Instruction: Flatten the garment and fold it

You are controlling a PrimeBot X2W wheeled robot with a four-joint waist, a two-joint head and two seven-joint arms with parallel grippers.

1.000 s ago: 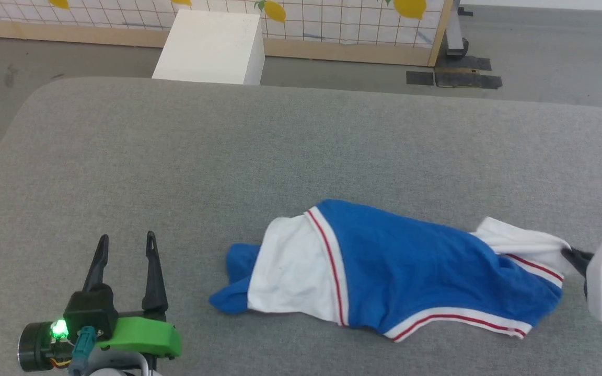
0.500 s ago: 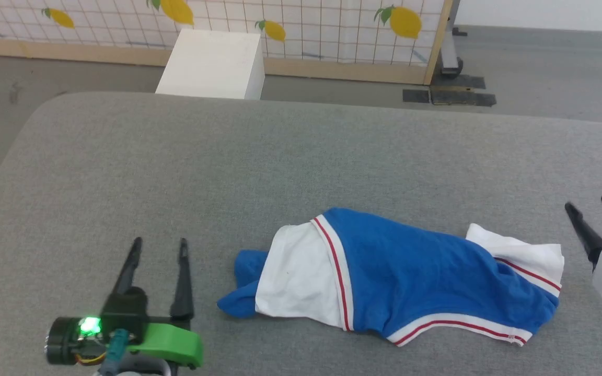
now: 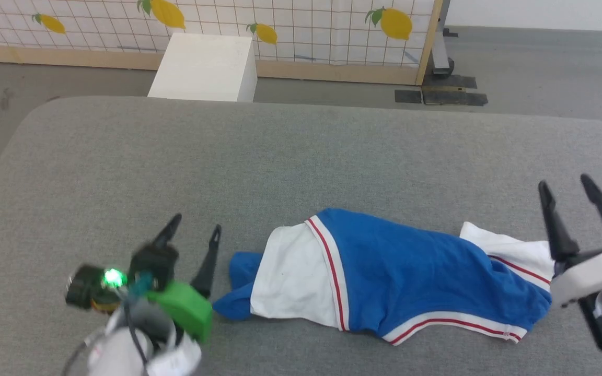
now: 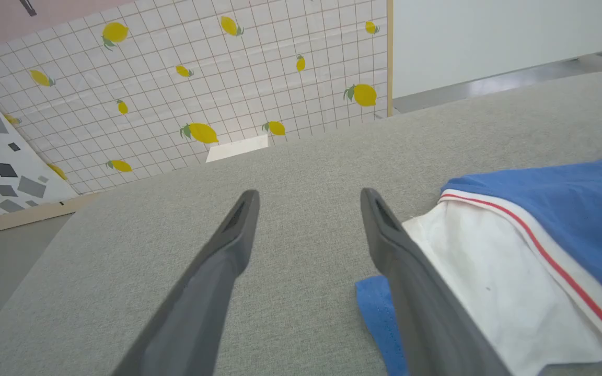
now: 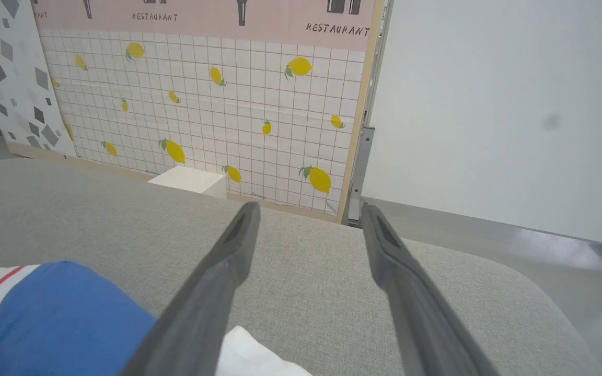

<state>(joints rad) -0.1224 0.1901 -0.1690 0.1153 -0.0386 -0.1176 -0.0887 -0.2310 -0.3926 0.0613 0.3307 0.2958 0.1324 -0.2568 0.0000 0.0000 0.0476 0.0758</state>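
1. My left gripper [image 3: 197, 221] is spread wide with nothing between its fingers. It is held well above the grey table [image 3: 280, 151], at the shirt's left end.
2. My right gripper [image 3: 564, 181] is also wide open and holds nothing. It is at the shirt's right end, near the table's right edge.
3. The shirt [image 3: 400, 266] lies bunched in a long heap on the near part of the table, between my two grippers. Its middle is blue, crossed by white trim with a red stripe. A white sleeve lies at each end, and a blue fold pokes out at the left.
4. In the left wrist view, my left gripper [image 4: 309, 193] has bare table between its fingers. The right finger crosses in front of the blue fold of the shirt [image 4: 541, 209], but I cannot tell whether it touches.
5. In the right wrist view, my right gripper [image 5: 306, 206] also frames bare table. The left finger passes in front of a white patch of the shirt [image 5: 60, 308].
6. The wide stretch of table beyond the shirt carries nothing.
7. On the floor past the far edge stands a white box [image 3: 201, 65], against a lemon-print panel [image 3: 306, 26].
8. Dark mats [image 3: 439, 96] lie by the panel's right post.
9. A plain white wall [image 5: 489, 104] stands to the right of the panel.
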